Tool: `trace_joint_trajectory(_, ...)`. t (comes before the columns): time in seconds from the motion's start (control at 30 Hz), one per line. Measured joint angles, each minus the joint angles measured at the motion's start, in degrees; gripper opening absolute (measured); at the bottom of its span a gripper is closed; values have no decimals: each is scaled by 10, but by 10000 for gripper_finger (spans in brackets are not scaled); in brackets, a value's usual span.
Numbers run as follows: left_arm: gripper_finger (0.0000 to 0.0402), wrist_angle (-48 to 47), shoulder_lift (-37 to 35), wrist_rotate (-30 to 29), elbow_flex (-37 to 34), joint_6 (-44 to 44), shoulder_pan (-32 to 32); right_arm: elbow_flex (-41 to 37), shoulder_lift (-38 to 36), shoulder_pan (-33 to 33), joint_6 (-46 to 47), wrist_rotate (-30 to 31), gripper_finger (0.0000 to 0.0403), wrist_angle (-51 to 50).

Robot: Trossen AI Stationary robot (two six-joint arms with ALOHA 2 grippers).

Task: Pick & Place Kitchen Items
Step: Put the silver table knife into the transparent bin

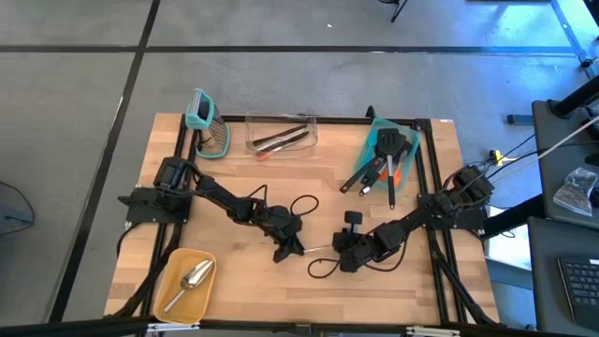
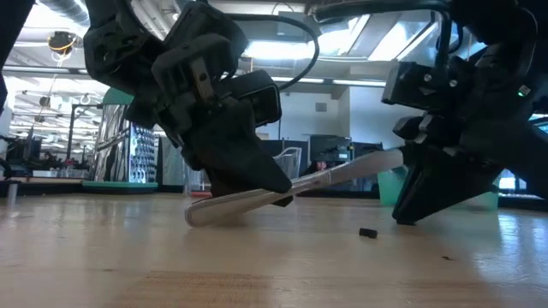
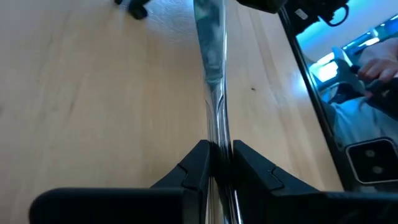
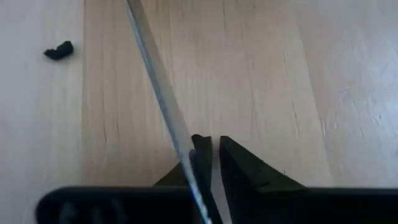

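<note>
A thin silver metal utensil (image 2: 342, 175) lies slanted between my two grippers near the table's middle. Its low end (image 2: 199, 214) is down at the table top and its other end rises toward my right gripper. My left gripper (image 1: 288, 245) is shut on it. My right gripper (image 1: 343, 255) stands at the raised end. Its fingers are nearly together, with bare wood showing between them in the right wrist view. There the utensil (image 4: 158, 81) runs past the outer side of one finger (image 4: 200, 152). My left gripper pinches the utensil's narrow shaft (image 3: 217, 134) between its two fingers, toward its low end. The fingers slant down and lie along the shaft. The utensil sits tilted, its far end raised. My right gripper has the utensil beside one finger's outer side; whether they touch, I cannot tell.
A teal tray (image 1: 408, 159) with black turners stands at the back right. A clear box (image 1: 281, 134) of utensils and a teal tool (image 1: 199, 110) are at the back. A yellow dish (image 1: 173, 267) holds a silver scoop (image 1: 192, 278) at the front left. A small black bit (image 2: 368, 232) lies nearby.
</note>
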Motion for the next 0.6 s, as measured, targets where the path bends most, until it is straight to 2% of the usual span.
trace_joint_trajectory(0.1,49,2,0,11,0,-6,2,0,0,0,-7,-6,27,0)
trace_joint_trajectory(0.37,30,1,-1,27,0,-5,10,-2,0,8,-68,-13,24,32)
trace_joint_trajectory(0.6,11,2,-1,33,0,-8,12,-1,0,-2,-68,-52,47,73)
